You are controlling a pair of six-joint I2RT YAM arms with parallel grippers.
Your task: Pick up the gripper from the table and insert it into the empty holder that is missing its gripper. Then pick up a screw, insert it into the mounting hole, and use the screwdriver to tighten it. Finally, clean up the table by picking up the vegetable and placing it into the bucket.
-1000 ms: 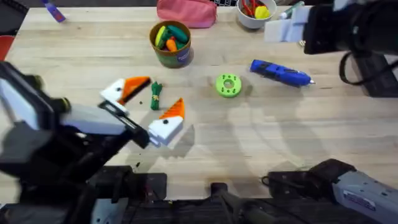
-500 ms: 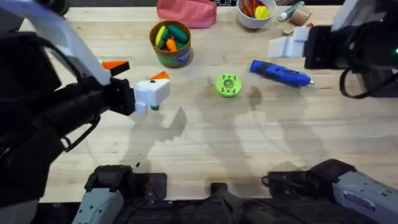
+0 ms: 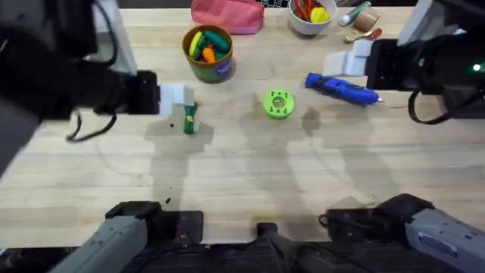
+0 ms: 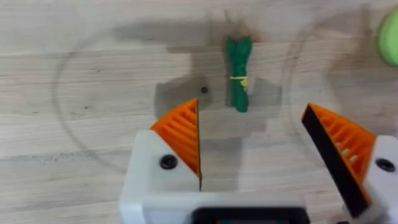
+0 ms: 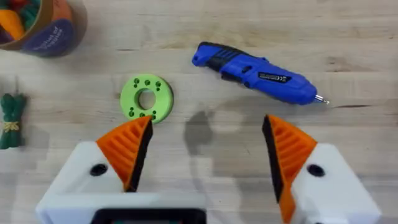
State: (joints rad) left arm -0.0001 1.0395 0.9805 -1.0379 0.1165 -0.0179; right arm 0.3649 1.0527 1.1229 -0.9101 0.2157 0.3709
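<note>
The left gripper [image 4: 252,155] hangs wide and empty over the vegetable [image 4: 237,73] lying on the counter [image 3: 303,182]. The right gripper [image 5: 205,152] (equally wide) hovers near the screwdriver [image 5: 258,73]; the bucket [image 3: 208,51] holds toy vegetables.

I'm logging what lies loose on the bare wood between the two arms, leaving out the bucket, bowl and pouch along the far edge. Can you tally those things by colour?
Green: 2, the vegetable and the round lime disc
Blue: 1, the screwdriver
Total: 3
</note>
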